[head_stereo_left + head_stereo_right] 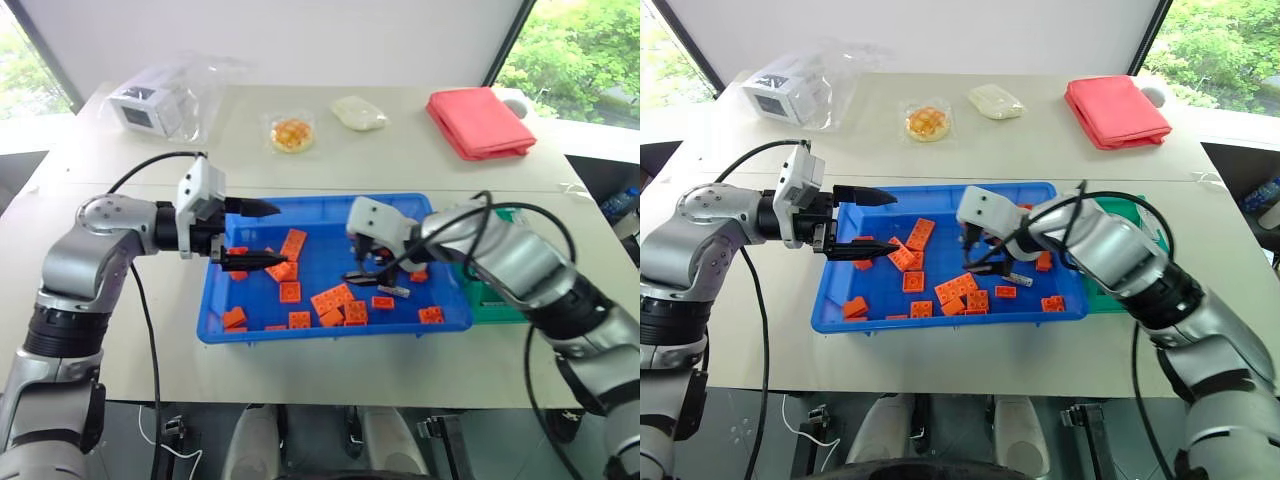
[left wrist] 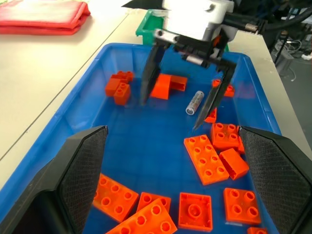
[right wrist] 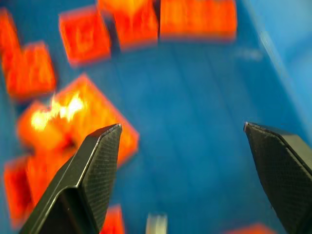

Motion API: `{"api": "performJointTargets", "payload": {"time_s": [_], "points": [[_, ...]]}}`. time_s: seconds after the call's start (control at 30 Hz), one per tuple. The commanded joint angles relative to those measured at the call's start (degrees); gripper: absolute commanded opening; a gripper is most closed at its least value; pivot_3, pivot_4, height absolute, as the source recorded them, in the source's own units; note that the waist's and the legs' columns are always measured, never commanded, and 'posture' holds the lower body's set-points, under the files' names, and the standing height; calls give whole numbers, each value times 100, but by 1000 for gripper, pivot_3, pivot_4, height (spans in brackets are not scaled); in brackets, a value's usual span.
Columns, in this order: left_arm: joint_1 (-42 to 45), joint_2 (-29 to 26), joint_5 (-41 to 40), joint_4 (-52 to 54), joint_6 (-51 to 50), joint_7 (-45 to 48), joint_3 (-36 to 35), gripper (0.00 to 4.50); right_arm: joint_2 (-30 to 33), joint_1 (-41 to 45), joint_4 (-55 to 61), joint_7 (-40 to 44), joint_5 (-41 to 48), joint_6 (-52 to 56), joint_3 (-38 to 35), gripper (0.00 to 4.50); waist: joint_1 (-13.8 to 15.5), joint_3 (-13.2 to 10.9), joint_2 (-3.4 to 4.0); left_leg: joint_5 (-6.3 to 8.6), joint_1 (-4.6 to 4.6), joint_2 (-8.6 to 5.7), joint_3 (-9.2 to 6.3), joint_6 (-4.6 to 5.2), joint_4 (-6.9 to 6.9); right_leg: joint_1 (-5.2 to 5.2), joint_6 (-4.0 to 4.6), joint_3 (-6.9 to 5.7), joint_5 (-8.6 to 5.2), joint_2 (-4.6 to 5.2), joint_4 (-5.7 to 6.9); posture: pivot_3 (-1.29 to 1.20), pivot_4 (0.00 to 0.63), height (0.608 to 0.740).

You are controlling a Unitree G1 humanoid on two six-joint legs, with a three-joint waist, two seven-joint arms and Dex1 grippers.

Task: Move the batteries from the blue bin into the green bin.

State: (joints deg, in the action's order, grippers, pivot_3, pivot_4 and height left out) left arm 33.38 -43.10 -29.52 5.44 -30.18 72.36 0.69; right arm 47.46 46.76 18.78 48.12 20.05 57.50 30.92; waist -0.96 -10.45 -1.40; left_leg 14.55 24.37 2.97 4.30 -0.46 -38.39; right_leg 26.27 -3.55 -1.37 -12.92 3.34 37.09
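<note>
Battery [image 2: 194,102] is seen lying loose on the blue bin [image 2: 92,92] floor between the wide-spread, empty right gripper [image 2: 180,105] fingers; a roll away on closing is judged possible.

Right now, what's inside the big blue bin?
The blue bin holds scattered orange bricks and one silver battery lying under the open right claw. The right arm covers part of the bin floor.
</note>
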Motion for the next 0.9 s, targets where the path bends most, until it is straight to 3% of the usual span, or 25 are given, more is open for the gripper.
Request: {"api": "performJointTargets", "payload": {"time_s": [0.03, 0.07, 0.17, 0.63, 0.73, 0.8, 0.9], "points": [[3, -70, -118, 201, 8, -35, -170, 4500, 351, -347, 355, 197, -23, -96, -398, 3587, 1, 0, 0, 0, 0, 3, -2, 0, 1, 1, 1, 0, 0, -5, 1, 0, 150, 734], [5, -70, -113, 192, 15, -34, -162, 4500, 411, -474, 385, 200, -53, -107, -441, 3291, 4, 0, 0, 0, -2, 5, -5, 0, 2, 1, 2, 0, -1, -8, 3, 0, 150, 734], [67, -58, -97, 133, 34, -35, -121, 4500, 405, -703, 426, 142, -145, -105, -519, 1839, -2, 0, 0, 0, -5, 7, -4, 0, 2, 1, 2, 2, -1, -11, 4, 0, 150, 734], [175, -88, -56, 69, 90, 55, -63, 4500, 332, -1497, -29, 23, -647, -539, -652, 1839, 27, 1, -1, -1, -3, 4, -1, -1, -4, -2, 2, 5, 0, -8, 2, 0, 150, 734], [212, -87, -52, 46, 97, 79, -49, 4500, 260, -1591, -101, 36, -637, -548, -748, 970, 31, 1, -2, -1, -6, 5, -1, -1, -4, -6, 2, 5, 0, -9, 2, 0, 150, 734], [244, -76, -42, 13, 112, 98, -26, 4500, 179, -1554, -7, 67, -489, -422, -924, 71, 32, 2, -3, -1, -6, 5, -2, -1, -7, -10, 2, 5, 0, -9, 1, 0, 150, 734], [270, -60, -36, -17, 132, 126, 0, 4500, 53, -1383, 291, 172, 8, 124, -1463, 65, 33, 1, -2, 0, -2, 5, -2, -1, -20, -11, 1, 5, 0, -9, 3, 0, 150, 734]]}}
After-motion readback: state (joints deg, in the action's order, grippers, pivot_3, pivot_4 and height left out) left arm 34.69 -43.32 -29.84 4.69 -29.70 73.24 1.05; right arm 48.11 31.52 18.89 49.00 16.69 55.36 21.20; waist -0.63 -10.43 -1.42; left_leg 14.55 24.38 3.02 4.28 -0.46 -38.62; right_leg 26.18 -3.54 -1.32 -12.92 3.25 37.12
